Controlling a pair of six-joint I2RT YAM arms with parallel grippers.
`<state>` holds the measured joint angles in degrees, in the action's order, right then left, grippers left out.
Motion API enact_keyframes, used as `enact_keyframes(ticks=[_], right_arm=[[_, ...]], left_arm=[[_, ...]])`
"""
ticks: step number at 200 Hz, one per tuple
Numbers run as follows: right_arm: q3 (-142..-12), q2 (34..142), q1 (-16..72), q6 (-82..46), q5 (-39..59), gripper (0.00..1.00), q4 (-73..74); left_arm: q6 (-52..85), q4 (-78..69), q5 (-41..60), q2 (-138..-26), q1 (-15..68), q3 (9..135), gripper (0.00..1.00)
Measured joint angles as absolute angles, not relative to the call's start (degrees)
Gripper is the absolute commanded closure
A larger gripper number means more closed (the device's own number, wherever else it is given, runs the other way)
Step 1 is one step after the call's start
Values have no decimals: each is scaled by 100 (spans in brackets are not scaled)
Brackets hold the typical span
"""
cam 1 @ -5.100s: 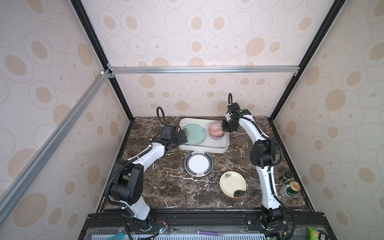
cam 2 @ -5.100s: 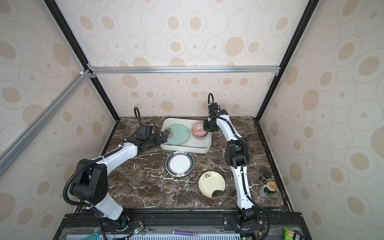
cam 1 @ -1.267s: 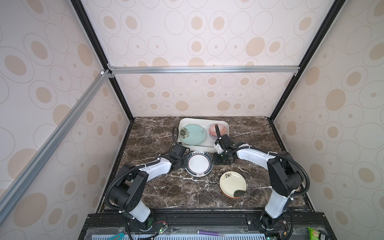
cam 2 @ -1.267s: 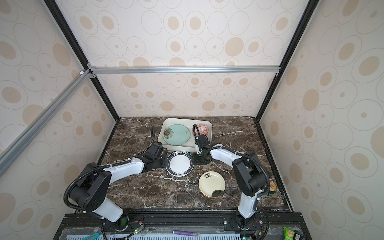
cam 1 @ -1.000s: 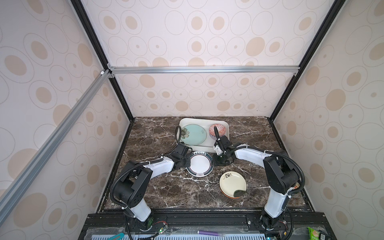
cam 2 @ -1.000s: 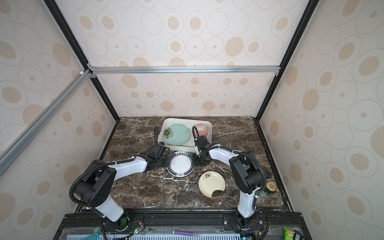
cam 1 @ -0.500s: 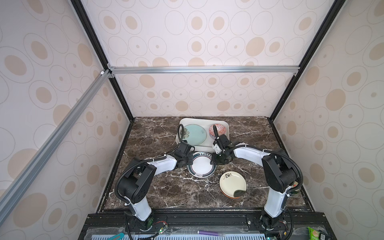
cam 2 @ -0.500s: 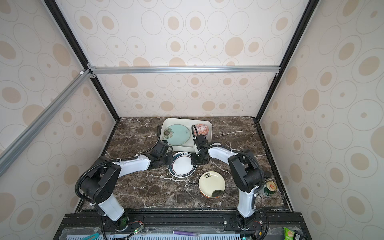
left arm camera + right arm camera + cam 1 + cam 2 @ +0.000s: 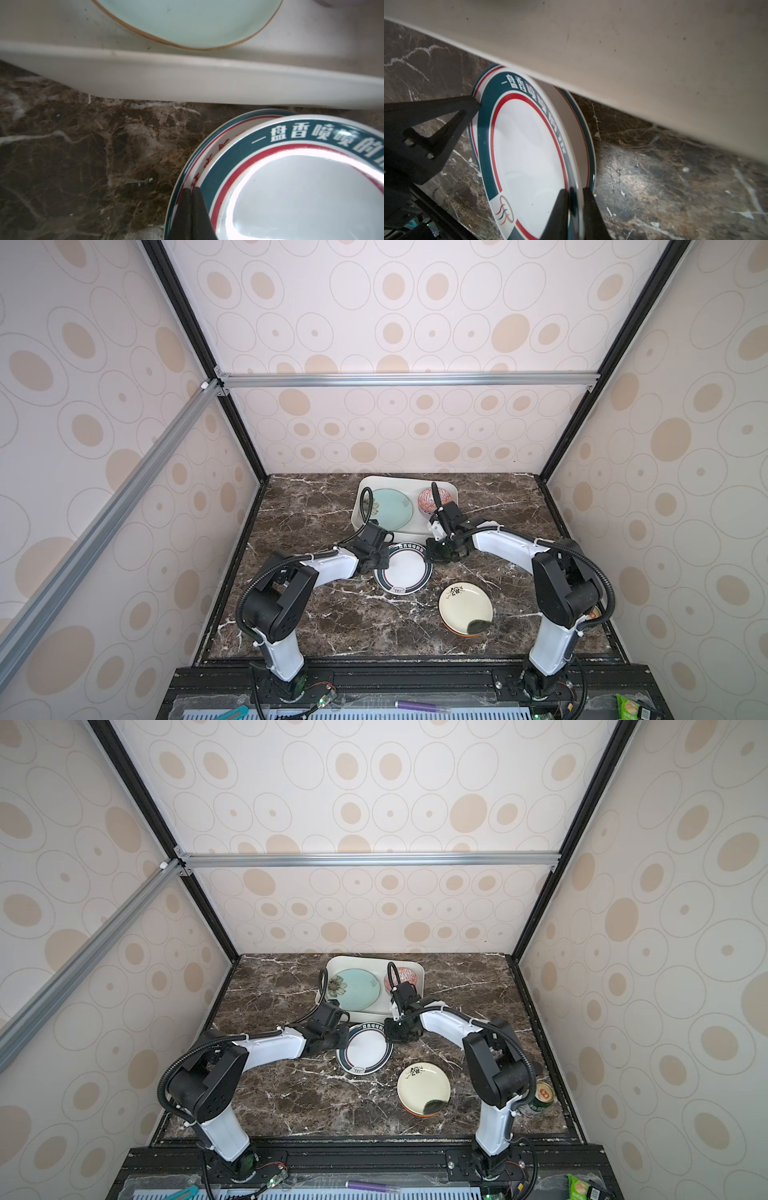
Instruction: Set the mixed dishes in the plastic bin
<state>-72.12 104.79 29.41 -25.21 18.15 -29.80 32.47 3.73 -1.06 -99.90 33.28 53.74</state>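
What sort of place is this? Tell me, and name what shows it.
Probably a robot test booth, not a real kitchen: wallpapered panels on an aluminium frame, a marble-look tabletop, and two robot arms mounted at its front edge.

The white plastic bin (image 9: 399,478) stands toward the back, with a pale teal plate (image 9: 392,508) flat in its left part and a red-white patterned bowl (image 9: 424,499) upright in its right. Just before its near wall the lower green-rimmed plate (image 9: 207,151) lies flat, and the upper green-rimmed plate (image 9: 402,570) sits tilted on it. Nearer the front, a cream floral plate (image 9: 465,608) rests on an orange plate (image 9: 457,633).
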Motion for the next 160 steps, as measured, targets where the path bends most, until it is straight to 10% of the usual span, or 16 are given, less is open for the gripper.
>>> enact_keyframes(ticks=[10,82,160], right_arm=[[-7216,10466,2932,-2523,1957,100,-2978],[-7594,10315,2945,-2445,2488,100,-3395],[-8646,10346,2864,-2456,2757,100,-3813]], left_arm=[[3208,504,-163,-9909,3345,5374,58],[2989,1192,-412,-8720,3214,5697,17],[2853,1310,-134,-7948,1994,5771,4]])
